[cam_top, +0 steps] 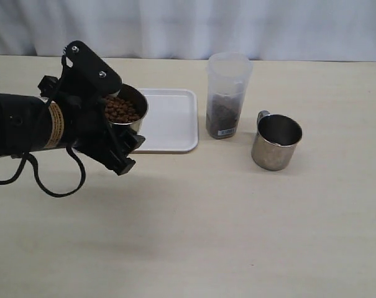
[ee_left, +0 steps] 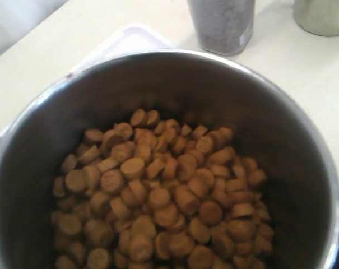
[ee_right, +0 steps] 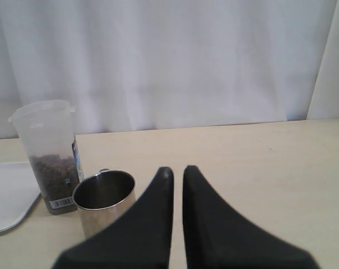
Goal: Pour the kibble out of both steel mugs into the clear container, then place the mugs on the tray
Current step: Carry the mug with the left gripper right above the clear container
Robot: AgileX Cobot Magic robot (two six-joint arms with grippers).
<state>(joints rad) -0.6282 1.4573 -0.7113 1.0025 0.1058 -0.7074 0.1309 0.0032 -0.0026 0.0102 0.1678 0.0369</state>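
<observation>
My left gripper is shut on a steel mug and holds it in the air over the left end of the white tray. Brown kibble fills this mug, whose rim takes up most of the left wrist view and hides the fingers. The clear container stands right of the tray with kibble in its lower part. A second steel mug stands empty and upright to the container's right. My right gripper is shut on nothing, back from that mug, and out of the exterior view.
A white curtain hangs along the far edge of the pale wooden table. A black cable loops down under the left arm. The container and a corner of the tray also show in the right wrist view.
</observation>
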